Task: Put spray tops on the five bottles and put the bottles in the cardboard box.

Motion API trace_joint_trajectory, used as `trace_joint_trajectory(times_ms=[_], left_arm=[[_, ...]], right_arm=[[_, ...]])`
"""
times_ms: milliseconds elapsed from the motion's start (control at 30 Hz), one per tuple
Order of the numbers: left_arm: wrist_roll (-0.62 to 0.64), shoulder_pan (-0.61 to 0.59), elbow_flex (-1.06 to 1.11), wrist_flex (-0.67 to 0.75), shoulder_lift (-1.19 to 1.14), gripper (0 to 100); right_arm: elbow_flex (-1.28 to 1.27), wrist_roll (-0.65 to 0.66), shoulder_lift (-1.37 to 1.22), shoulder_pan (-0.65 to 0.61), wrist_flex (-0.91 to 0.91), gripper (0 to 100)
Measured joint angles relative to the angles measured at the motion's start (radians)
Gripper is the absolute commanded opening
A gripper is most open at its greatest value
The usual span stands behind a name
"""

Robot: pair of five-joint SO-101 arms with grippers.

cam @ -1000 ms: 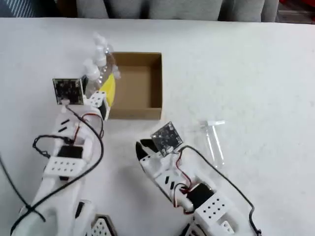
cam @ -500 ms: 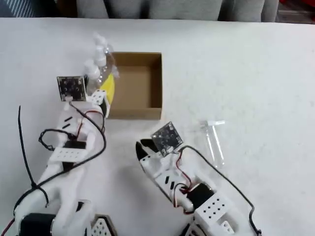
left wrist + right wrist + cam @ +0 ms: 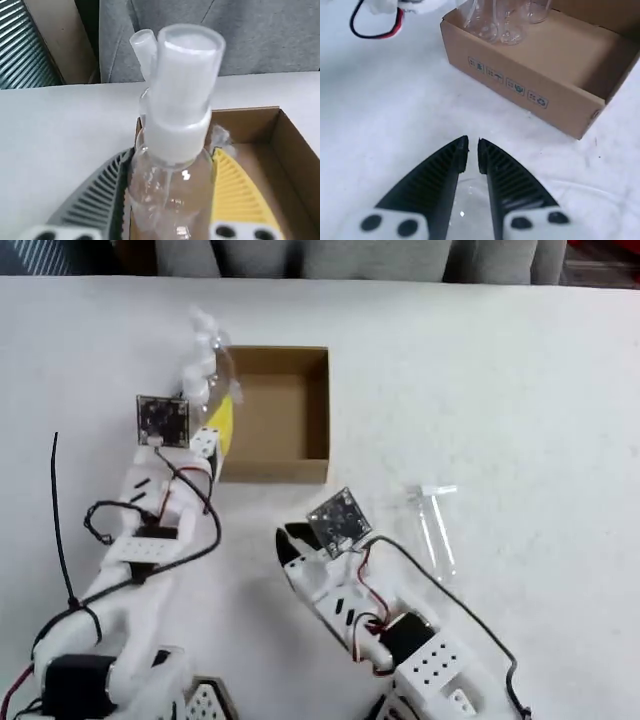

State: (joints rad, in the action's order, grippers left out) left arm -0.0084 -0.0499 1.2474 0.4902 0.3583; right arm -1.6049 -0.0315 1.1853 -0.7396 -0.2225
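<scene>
1. The left gripper (image 3: 170, 212) pinches a bottle (image 3: 172, 185) between its grey and yellow fingers. The spray top (image 3: 182, 85) is already on and stands upright above the grip.
2. Over the past second the left arm swings in toward the box (image 3: 300, 472). It carries the bottle from just outside the box wall to a spot over that wall, on the arm's own side.
3. More bottles (image 3: 510, 27) stand just inside the same wall, so this one looks bound for a place beside them.
4. The right gripper (image 3: 468, 150) has not stirred. It sits low over the bench (image 3: 520, 370) in front of the box, its fingers all but pressed together on nothing.
5. Something clear lies on the bench, well apart from the box on the right arm's side. A white piece shows at one end, but whether this is a bottle with its top seated, a bottle without, or only an empty wrapper cannot be told.
6. The shift suggests the packing is far along. A lowering and release would add this bottle to the box, but whether a spare one is left on the bench to fetch cannot be told.
</scene>
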Motion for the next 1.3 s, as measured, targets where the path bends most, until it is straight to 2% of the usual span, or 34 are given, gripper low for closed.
trace_joint_trajectory(times_ms=[667, 900, 1300], left_arm=[[-0.003, 0.0, 0.0, 0.034, -0.074, 2], [-0.003, 0.0, 0.064, 0.147, -0.074, 2], [0.032, 0.0, 0.063, 0.155, -0.097, 2]], right_arm=[[0.0, 0.0, 0.0, 0.0, 0.0, 1.6], [0.0, 0.0, 0.0, 0.0, 0.0, 1.6], [-0.017, 0.0, 0.0, 0.0, 0.0, 1.6]])
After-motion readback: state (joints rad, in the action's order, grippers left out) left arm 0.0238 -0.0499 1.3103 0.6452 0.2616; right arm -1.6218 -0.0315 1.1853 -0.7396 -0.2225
